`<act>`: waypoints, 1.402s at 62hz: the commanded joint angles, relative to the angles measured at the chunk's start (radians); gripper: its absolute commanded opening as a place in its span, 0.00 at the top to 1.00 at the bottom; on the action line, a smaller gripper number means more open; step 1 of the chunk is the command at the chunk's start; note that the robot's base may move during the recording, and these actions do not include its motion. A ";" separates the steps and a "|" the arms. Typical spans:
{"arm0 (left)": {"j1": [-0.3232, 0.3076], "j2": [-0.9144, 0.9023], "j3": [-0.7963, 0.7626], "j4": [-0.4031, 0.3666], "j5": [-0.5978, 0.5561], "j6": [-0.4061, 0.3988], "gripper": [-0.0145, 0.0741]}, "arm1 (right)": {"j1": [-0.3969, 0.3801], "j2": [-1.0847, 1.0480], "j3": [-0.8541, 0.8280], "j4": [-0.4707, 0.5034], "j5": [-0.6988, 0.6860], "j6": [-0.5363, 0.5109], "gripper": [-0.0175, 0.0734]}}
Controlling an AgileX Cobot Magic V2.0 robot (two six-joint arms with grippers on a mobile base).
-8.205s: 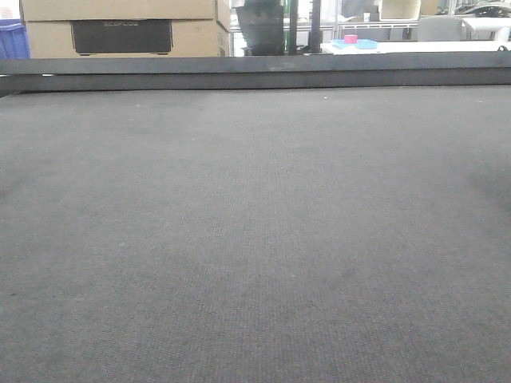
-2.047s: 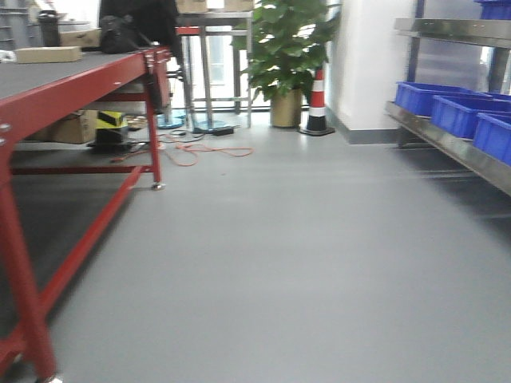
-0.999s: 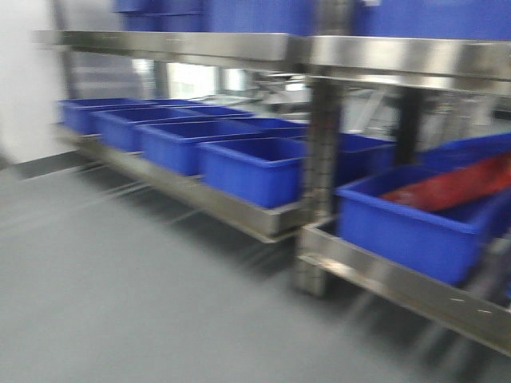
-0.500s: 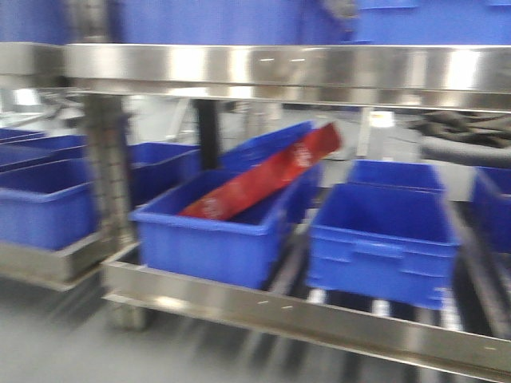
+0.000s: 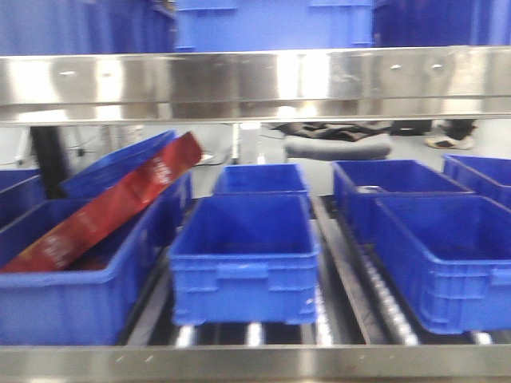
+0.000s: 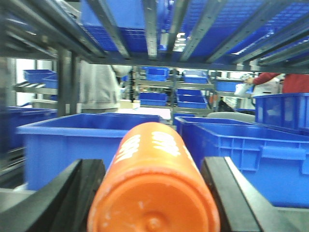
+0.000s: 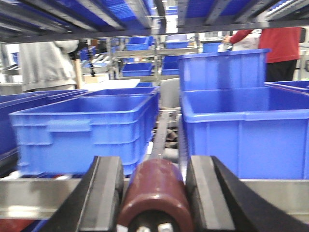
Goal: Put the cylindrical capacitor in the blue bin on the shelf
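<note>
- Here, the shelf (image 5: 255, 80) filled the front view: a shiny steel front rail across the top, a lower lip along the bottom edge, roller tracks between.
- The blue bin (image 5: 243, 255) sat at the front middle of the lower level, open top, nothing seen inside.
- A second bin (image 5: 259, 179) stood right behind it, and more bins (image 5: 447, 263) sat to the right.
- The left-hand bin (image 5: 72, 303) held a long red flat pack (image 5: 112, 203), tilted, its upper end resting on the bin's back rim.
- The right gripper (image 7: 155, 169) was clenched on the dark red cylindrical capacitor (image 7: 157, 193). One black finger (image 7: 106, 188) sat on each side, and two pale studs showed on the near end.
- The capacitor was outside the bins, level with the shelf's front edge and facing the gap between two bins (image 7: 82, 130).
- The left gripper (image 6: 152, 163) was grasping an orange cylinder (image 6: 152, 203) with white lettering, black fingers (image 6: 72, 193) against its sides.
- The orange cylinder pointed at bins on the same shelf level.
- Behind the racking stood a person in grey (image 6: 99, 87) and a person in red (image 7: 280, 48), both blurred.
</note>
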 commanded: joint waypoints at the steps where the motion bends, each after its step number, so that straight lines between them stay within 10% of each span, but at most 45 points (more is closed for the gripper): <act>1: 0.002 -0.003 -0.001 -0.006 -0.020 -0.003 0.96 | -0.001 -0.002 -0.001 0.001 -0.032 -0.002 0.99; 87: 0.002 -0.003 -0.001 -0.006 -0.020 -0.003 0.96 | -0.001 -0.002 -0.001 0.001 -0.032 -0.002 0.99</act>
